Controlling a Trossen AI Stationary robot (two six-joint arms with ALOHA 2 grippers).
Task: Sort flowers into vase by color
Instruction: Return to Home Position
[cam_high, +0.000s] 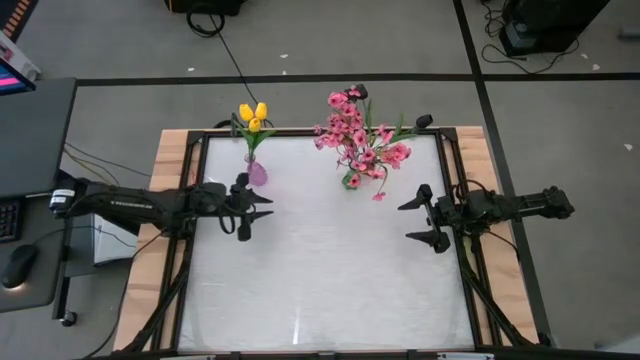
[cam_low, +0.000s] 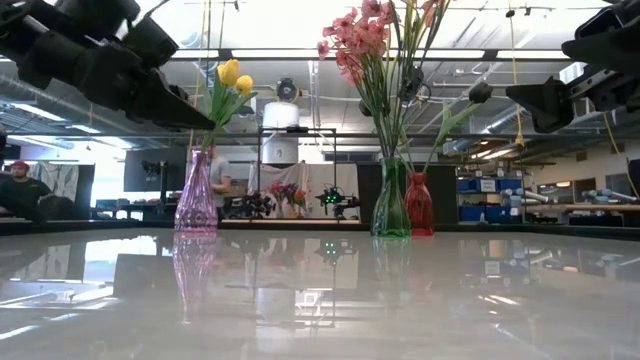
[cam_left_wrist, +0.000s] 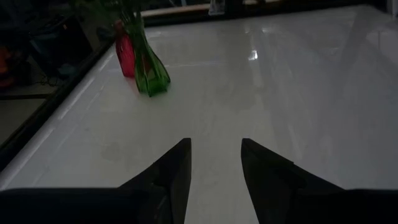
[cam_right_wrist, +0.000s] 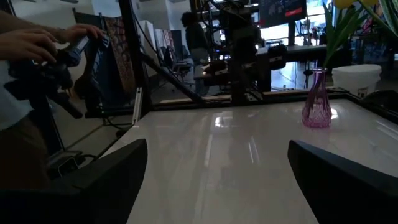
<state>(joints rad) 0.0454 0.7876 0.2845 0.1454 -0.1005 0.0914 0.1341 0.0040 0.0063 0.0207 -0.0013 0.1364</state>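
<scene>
Yellow tulips (cam_high: 253, 116) stand upright with their stems in a purple glass vase (cam_high: 257, 173) (cam_low: 196, 200) near the table's far left. Pink blossom sprays (cam_high: 358, 140) stand in a green vase (cam_low: 391, 205) (cam_left_wrist: 150, 73), with a red vase (cam_low: 419, 205) (cam_left_wrist: 125, 55) right beside it, near the far right. Dark tulip heads (cam_high: 424, 121) show at the bunch's far side; which vase holds them I cannot tell. My left gripper (cam_high: 265, 208) (cam_left_wrist: 214, 149) hovers open just near of the purple vase. My right gripper (cam_high: 412, 221) (cam_right_wrist: 217, 155) hovers open at the table's right side.
The white tabletop (cam_high: 330, 270) lies bare across its middle and near half, bounded by a dark frame (cam_high: 455, 180). A person's hands (cam_right_wrist: 37, 43) hold a controller beyond the table's near edge. People and lab equipment show in the room behind.
</scene>
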